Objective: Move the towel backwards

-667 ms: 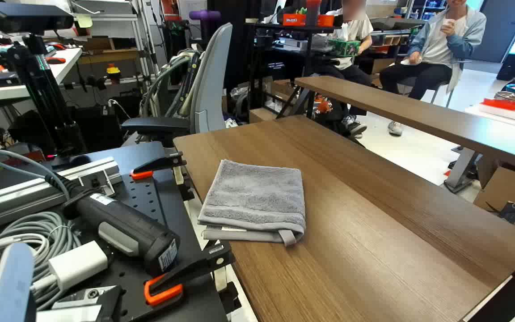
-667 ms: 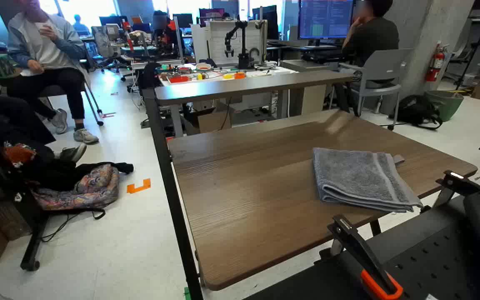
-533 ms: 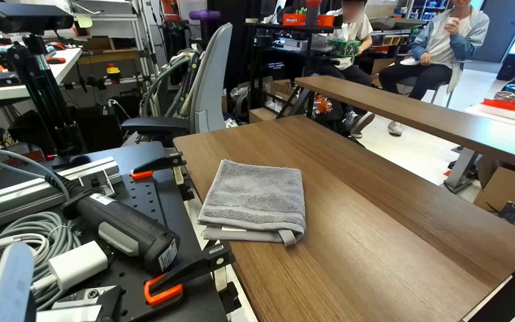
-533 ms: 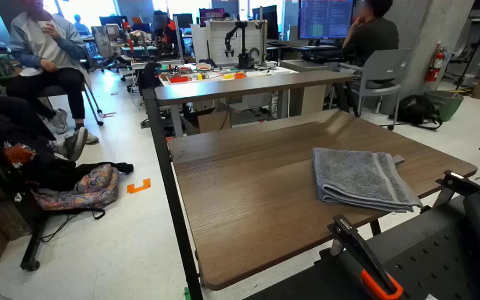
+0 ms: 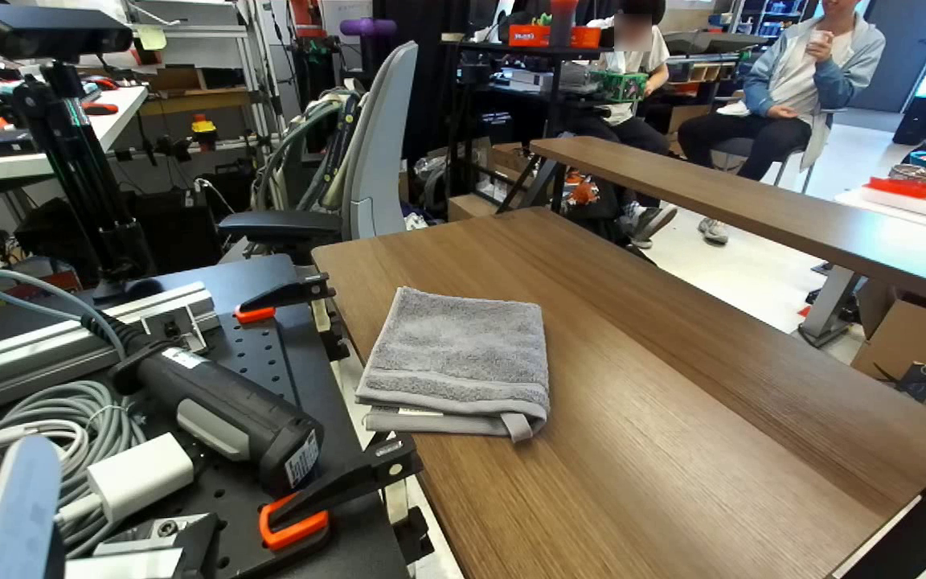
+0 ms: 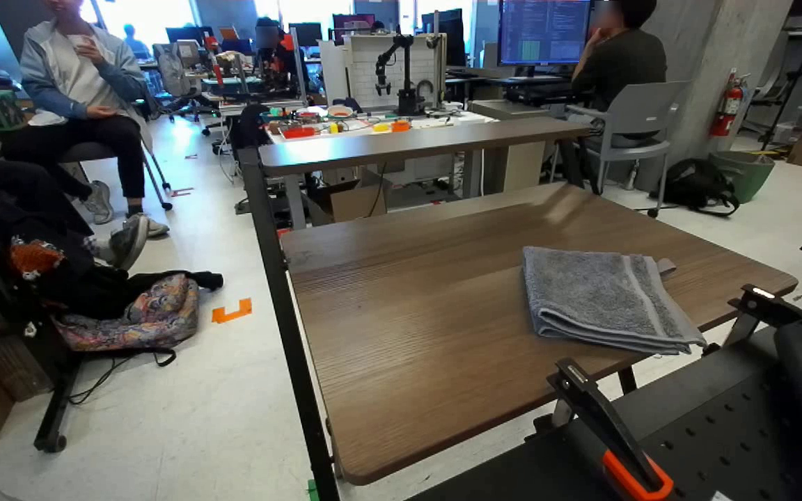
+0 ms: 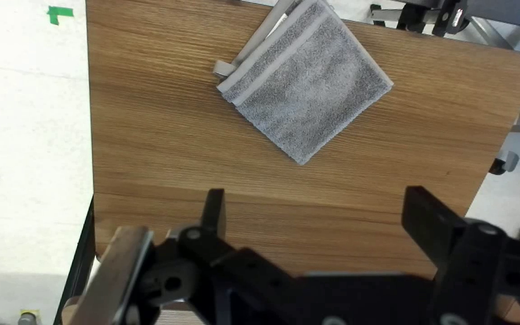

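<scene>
two fingers (image 7: 215, 212) of the gripper (image 7: 315, 194) are standing wide apart, nearest the wrist camera, and nothing is sitting between them; the gripper is holding nothing, and any grasp is waiting to be made. beyond them the worktop (image 7: 151, 135) is spreading out, and a stretch of wood grain is showing before the nearest corner of the towel (image 7: 305, 90), so no contact is happening. past that stretch the towel is lying folded and flat, well apart from the gripper. both exterior views are showing it on the worktop, close to one long edge, with a corner jutting past that edge; neither is showing the gripper. farther on, across a narrow gap, a black bench (image 6: 707, 445) is running alongside, with clamps (image 6: 596, 410) sitting along its rim.

by my reading, the task is barely beginning: reaching the towel, taking hold or pressing down, shifting it and letting go are all remaining. which way is counting as backwards, the pictures are not settling, so the finishing place is being left uncertain here.
</scene>
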Motion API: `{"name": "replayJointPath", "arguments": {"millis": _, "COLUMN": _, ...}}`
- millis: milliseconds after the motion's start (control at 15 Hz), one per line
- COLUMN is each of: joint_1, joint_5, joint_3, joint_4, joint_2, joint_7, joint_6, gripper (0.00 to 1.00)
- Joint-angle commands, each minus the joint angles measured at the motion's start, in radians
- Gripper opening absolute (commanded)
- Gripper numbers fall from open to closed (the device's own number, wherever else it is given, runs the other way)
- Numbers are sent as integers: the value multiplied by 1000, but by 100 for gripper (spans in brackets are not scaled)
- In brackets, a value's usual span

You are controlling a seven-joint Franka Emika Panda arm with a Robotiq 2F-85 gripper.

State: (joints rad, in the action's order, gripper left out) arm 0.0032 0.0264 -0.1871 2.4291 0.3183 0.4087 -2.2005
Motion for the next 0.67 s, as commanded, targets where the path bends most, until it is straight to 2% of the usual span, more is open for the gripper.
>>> {"name": "replayJointPath", "arguments": {"millis": 0, "joint_1": -14, "joint_5": -22, "joint_3": 28, "joint_4": 43, "joint_2": -9, "joint_7": -12, "joint_6": -65, "gripper": 100}}
{"name": "replayJointPath", "arguments": {"millis": 333, "joint_1": -3, "joint_5": -39, "joint_3": 69, "joint_4": 164, "joint_2": -96, "joint_7": -34, "joint_6": -217, "gripper": 100}}
{"name": "replayJointPath", "arguments": {"millis": 600, "joint_1": 1, "joint_5": -55, "joint_3": 111, "joint_4": 219, "joint_2": -261, "joint_7": -80, "joint_6": -366, "gripper": 100}}
